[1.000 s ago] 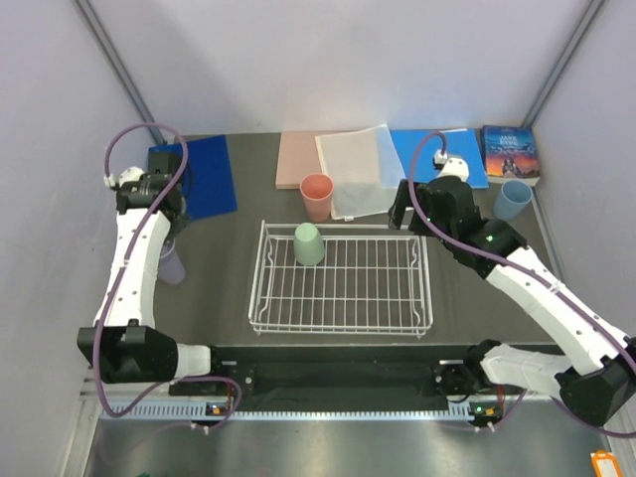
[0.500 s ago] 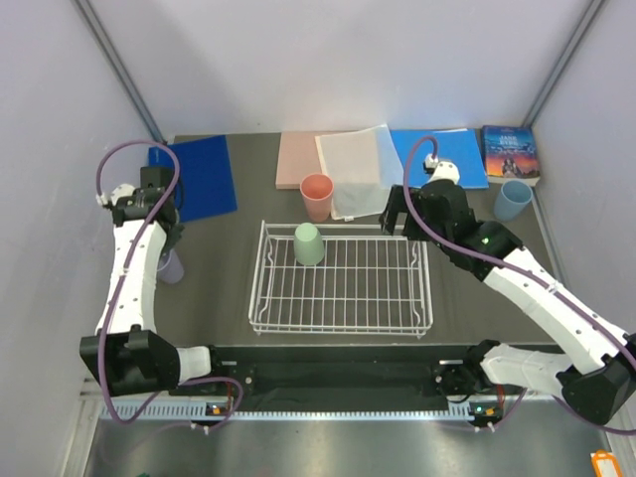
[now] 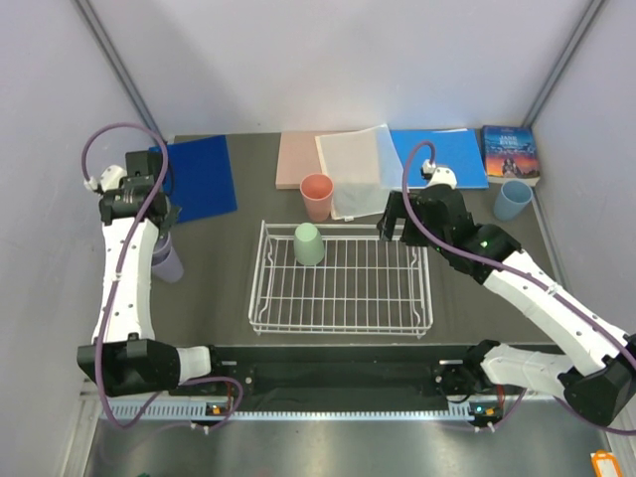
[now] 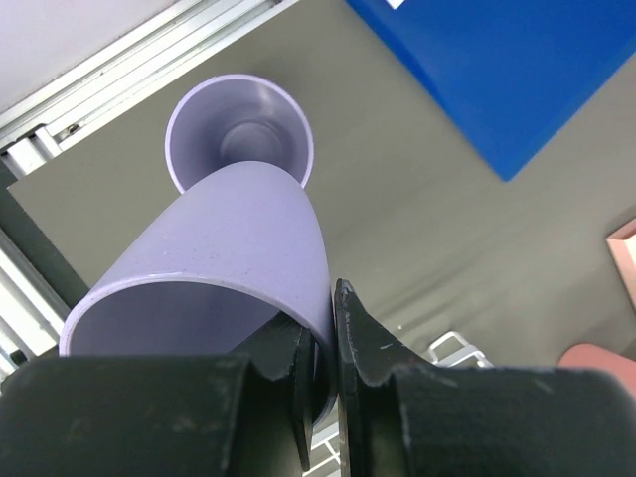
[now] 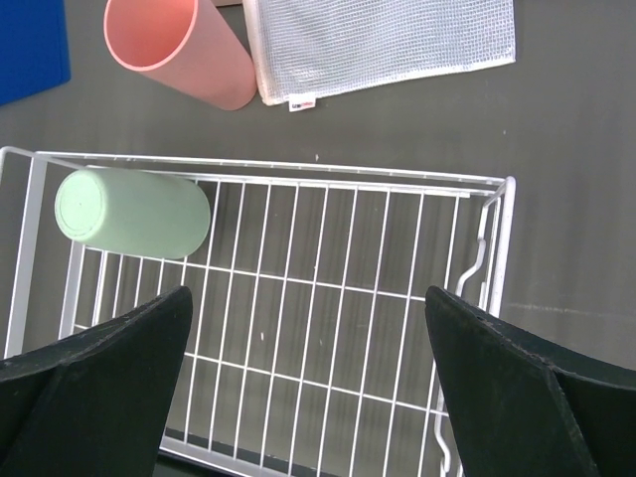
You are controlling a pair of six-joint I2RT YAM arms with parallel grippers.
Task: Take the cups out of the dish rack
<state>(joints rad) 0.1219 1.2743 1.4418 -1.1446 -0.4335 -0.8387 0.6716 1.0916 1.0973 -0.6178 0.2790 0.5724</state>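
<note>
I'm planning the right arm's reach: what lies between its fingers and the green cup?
Only bare wires of the rack lie between the right fingers and the green cup. No other cup sits there. The right wrist view shows this.

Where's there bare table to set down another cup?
Bare table lies between the dish rack and the lavender cups, and right of the rack, this side of the blue cup. The back edge is crowded with folders.

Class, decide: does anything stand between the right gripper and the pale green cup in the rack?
Nothing visible does. The right gripper hangs open over the dish rack, and only bare wire lies between it and the pale green cup.
</note>
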